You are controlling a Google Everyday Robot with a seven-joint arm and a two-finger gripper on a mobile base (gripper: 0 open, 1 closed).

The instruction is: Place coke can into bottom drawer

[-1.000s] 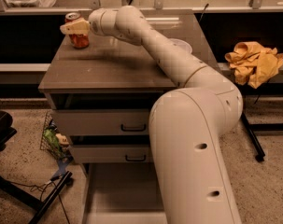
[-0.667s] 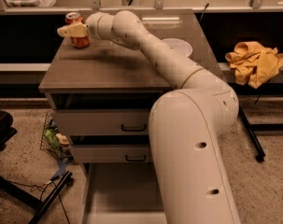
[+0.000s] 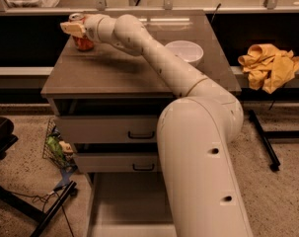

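Note:
The coke can (image 3: 83, 41), red with a silver top, stands upright at the far left corner of the cabinet top (image 3: 114, 73). My gripper (image 3: 73, 28) is at the can, reaching across the top from the right and covering the can's upper half. The bottom drawer (image 3: 129, 201) is pulled out below the cabinet's front, showing a plain grey floor. My arm's large white body covers the drawer's right side.
A white bowl (image 3: 184, 52) sits on the cabinet top at the right. The two upper drawers (image 3: 109, 130) with black handles are shut. A yellow cloth (image 3: 270, 65) lies on a stand to the right. A wire basket (image 3: 57, 149) and a black chair base (image 3: 20, 201) stand on the floor at the left.
My gripper has moved a little to the left along the can's top. The can stands in the same place.

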